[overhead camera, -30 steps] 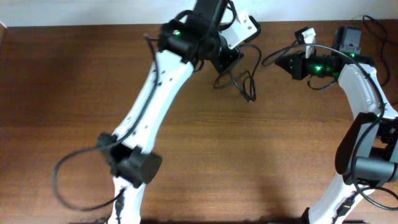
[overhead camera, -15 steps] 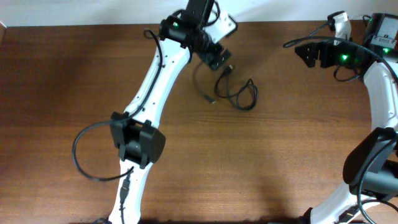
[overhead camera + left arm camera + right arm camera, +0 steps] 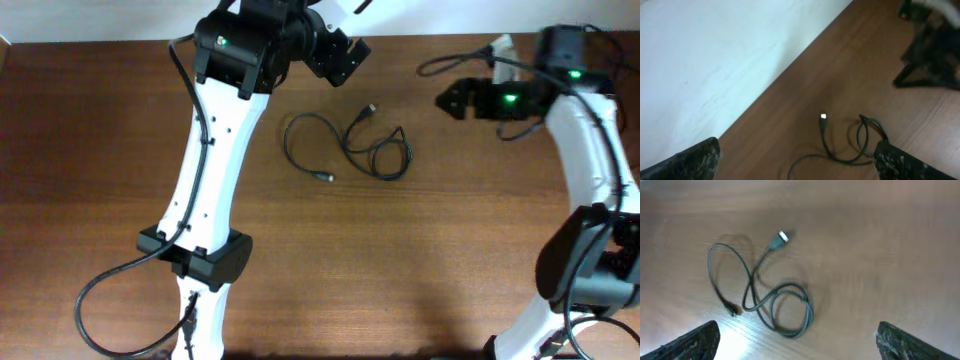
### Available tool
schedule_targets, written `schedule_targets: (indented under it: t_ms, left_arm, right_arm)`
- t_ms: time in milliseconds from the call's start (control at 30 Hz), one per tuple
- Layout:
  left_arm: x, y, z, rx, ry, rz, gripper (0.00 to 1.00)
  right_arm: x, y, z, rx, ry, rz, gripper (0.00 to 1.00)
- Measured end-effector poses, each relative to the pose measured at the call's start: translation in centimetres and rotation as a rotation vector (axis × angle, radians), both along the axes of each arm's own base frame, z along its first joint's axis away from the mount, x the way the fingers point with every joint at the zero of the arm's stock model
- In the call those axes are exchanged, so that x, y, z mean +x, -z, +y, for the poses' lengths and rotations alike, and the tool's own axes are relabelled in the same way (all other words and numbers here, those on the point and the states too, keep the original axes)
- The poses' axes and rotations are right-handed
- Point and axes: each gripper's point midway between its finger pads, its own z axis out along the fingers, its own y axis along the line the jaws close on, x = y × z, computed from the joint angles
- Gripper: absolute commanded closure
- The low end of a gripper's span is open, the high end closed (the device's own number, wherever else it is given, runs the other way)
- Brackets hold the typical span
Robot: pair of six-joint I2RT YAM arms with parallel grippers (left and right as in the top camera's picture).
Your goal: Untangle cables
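- Presently one thin black cord (image 3: 370,110), silver-tipped plug, loosely looped on brown wooden table (image 3: 450,250), between both arms.
- One left claw (image 3: 797,150): spread, empty.
- One right claw (image 3: 797,330): spread, empty.

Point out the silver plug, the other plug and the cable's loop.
silver plug (image 3: 782,236): right wrist view, its bright tip.
other plug (image 3: 733,312): right wrist view, its body.
loop (image 3: 811,311): right wrist view, its right edge.
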Motion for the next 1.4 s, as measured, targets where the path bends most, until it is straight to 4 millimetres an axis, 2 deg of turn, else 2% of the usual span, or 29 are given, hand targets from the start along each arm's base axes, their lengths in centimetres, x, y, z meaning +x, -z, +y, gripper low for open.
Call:
schedule_targets:
  t_ms: [167, 400, 433, 600, 700, 733, 800, 867, 1000, 1067, 1167, 1233, 1333, 1400]
  left_arm:
    - [0.2, -0.3, -0.1, -0.008, -0.001, -0.013, 0.01]
    - [0.1, -0.1, 0.0, -0.003, -0.002, -0.002, 0.01]
    - [0.1, 0.0, 0.0, -0.003, -0.001, -0.001, 0.01]
    - [-0.4, 0.6, 0.2, 0.010, -0.002, 0.028, 0.01]
    - [-0.6, 0.9, 0.4, 0.022, -0.007, 0.043, 0.01]
    - [-0.6, 1.0, 0.4, 0.024, -0.008, 0.045, 0.01]
    - [-0.6, 1.1, 0.6, 0.030, -0.013, 0.048, 0.01]
    - [-0.7, 1.2, 0.7, 0.034, -0.016, 0.052, 0.01]
    - [-0.8, 1.4, 0.7, 0.039, -0.016, 0.062, 0.01]
    - [-0.9, 1.5, 0.9, 0.046, -0.021, 0.068, 0.01]
    - [-0.9, 1.8, 1.3, 0.063, -0.036, 0.071, 0.01]
    - [-0.8, 1.8, 1.4, 0.071, -0.045, 0.071, 0.01]
    - [-0.8, 1.9, 1.5, 0.075, -0.050, 0.071, 0.01]
    - [-1.0, 2.1, 1.6, 0.081, -0.051, 0.081, 0.01]
  right_arm:
    - [-2.1, 2.9, 2.2, -0.112, 0.357, 0.275, 0.01]
    - [-3.6, 3.7, 5.8, -0.121, 0.618, 0.384, 0.01]
    - [-4.3, 4.0, 6.1, -0.124, 0.678, 0.416, 0.01]
    - [-7.8, 7.0, 6.7, -0.126, 0.959, 0.570, 0.01]
    - [-8.4, 8.8, 6.8, -0.102, 1.048, 0.598, 0.01]
    - [-7.1, 9.1, 7.3, -0.049, 1.054, 0.554, 0.01]
    - [-5.8, 9.0, 7.8, -0.006, 1.045, 0.510, 0.01]
    - [-3.1, 8.2, 9.1, 0.081, 1.010, 0.410, 0.01]
    - [-0.8, 6.9, 10.8, 0.159, 0.967, 0.319, 0.02]
    - [-0.8, 7.1, 10.9, 0.156, 0.963, 0.320, 0.04]
    - [-2.7, 9.2, 10.7, 0.086, 0.964, 0.410, 0.06]
    - [-3.4, 9.7, 10.7, 0.068, 0.961, 0.442, 0.06]
    - [-3.9, 9.5, 10.5, 0.051, 0.955, 0.452, 0.05]
    - [-4.1, 8.5, 10.3, 0.043, 0.946, 0.437, 0.05]
